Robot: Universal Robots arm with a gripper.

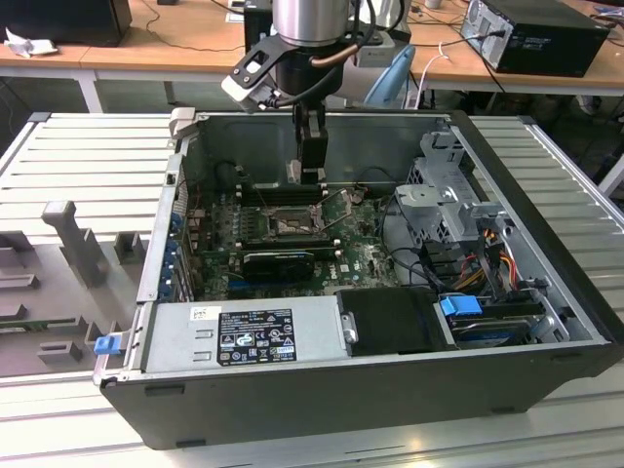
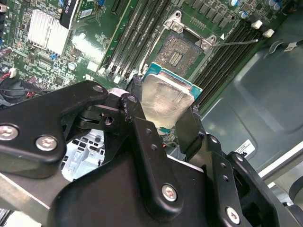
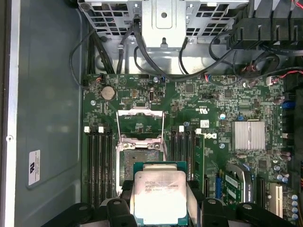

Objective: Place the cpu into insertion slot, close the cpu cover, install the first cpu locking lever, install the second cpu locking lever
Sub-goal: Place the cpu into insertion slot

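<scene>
Gripping the cpu by two opposite edges, the gripper is hanging inside the open computer case. Its jaws are closed on the chip and are carrying it metal top up above the motherboard. The chip is hovering just beside the insertion slot, overlapping one edge of it in the first wrist view, and is not yet seated. The cpu cover is standing swung open off the slot's opposite edge, and a thin locking lever is lying released beside the socket. Misalignment is looking like the main risk. A chip coming down tilted or rotated off square could be catching a corner on the socket rim or crushing the contact field. A slackening pinch could be dropping it onto the memory slots flanking the socket.
</scene>
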